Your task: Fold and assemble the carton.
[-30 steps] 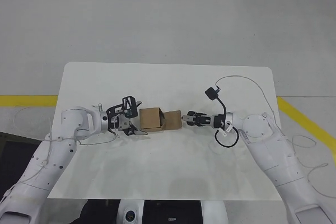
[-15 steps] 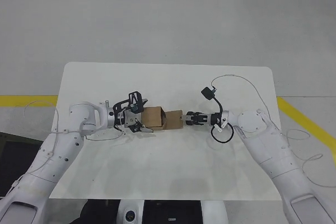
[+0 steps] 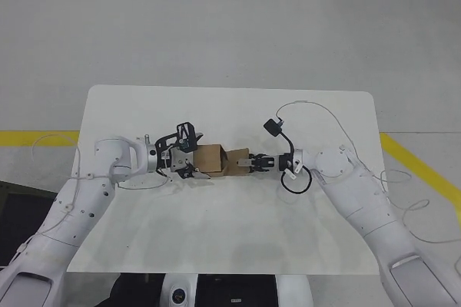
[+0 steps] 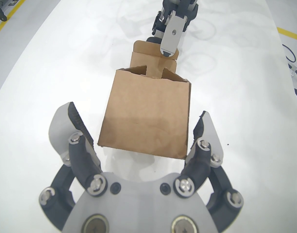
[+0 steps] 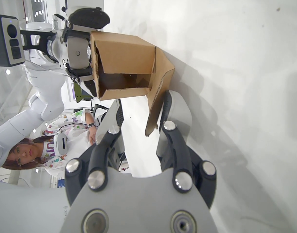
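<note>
A brown carton lies on its side at the middle of the white table. In the left wrist view the carton has its closed end between the spread fingers of my left gripper, with a gap showing on one side. Its far end is open, with side flaps turned in and a long flap sticking out. My right gripper is open and straddles that flap, which rests against one finger. From above, the right gripper meets the carton's right end and the left gripper its left end.
A black wrist camera and a looped cable hang off the right arm near the carton. A thin white cable trails over the table's far right. Bare table surface lies in front of and behind the carton.
My right gripper has moved left, and its fingers now sit over the carton's long flap. The left gripper closed in on the carton's left end, then stayed put.
</note>
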You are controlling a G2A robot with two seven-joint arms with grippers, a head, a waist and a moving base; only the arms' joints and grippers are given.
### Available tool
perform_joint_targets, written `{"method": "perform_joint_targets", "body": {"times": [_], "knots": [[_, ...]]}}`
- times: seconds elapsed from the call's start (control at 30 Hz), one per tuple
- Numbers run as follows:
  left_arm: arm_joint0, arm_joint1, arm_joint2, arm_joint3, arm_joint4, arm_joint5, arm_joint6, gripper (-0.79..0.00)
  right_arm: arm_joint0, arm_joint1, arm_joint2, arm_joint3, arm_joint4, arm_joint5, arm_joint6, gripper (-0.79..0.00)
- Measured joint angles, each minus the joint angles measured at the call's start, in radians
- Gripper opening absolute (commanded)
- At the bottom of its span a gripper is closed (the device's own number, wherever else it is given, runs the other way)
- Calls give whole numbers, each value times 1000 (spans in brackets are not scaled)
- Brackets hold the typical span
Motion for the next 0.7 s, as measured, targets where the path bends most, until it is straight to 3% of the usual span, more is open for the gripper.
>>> {"method": "perform_joint_targets", "body": {"times": [0.53,0.7], "knots": [[-12,-2,1,-1,23,-22,6,0,15,-18,-14,-38,80,-55,23,-462],[-11,-2,2,-6,24,-24,5,0,25,-32,-29,7,146,-82,41,-514]]}}
